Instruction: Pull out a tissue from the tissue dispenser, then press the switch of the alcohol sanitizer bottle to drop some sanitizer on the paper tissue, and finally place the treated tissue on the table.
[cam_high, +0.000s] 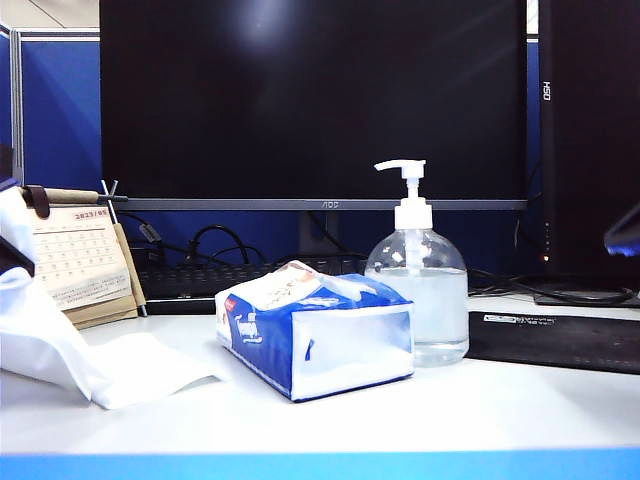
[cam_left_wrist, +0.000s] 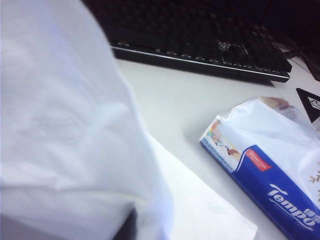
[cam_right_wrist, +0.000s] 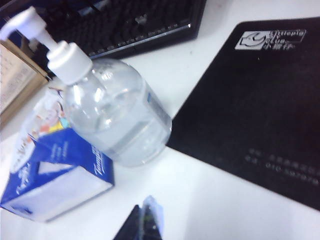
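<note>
A white tissue (cam_high: 60, 350) hangs from my left gripper (cam_high: 10, 255) at the far left edge, its lower end lying on the table (cam_high: 400, 420). In the left wrist view the tissue (cam_left_wrist: 65, 125) covers the jaws; only a dark finger (cam_left_wrist: 127, 227) peeks out. The blue tissue dispenser (cam_high: 315, 335) (cam_left_wrist: 270, 170) (cam_right_wrist: 55, 170) lies mid-table. Just right of it stands the alcohol sanitizer bottle (cam_high: 420, 290) (cam_right_wrist: 120, 120) with its white switch (cam_high: 405, 170) (cam_right_wrist: 30, 27). My right gripper (cam_high: 625, 235) (cam_right_wrist: 147, 217) hovers at the far right, shut and empty, apart from the bottle.
A large monitor (cam_high: 310, 100) and a black keyboard (cam_high: 200, 280) stand behind the pack. A desk calendar (cam_high: 80, 260) leans at the back left. A black mat (cam_high: 560, 340) lies right of the bottle, under a second screen (cam_high: 590, 130).
</note>
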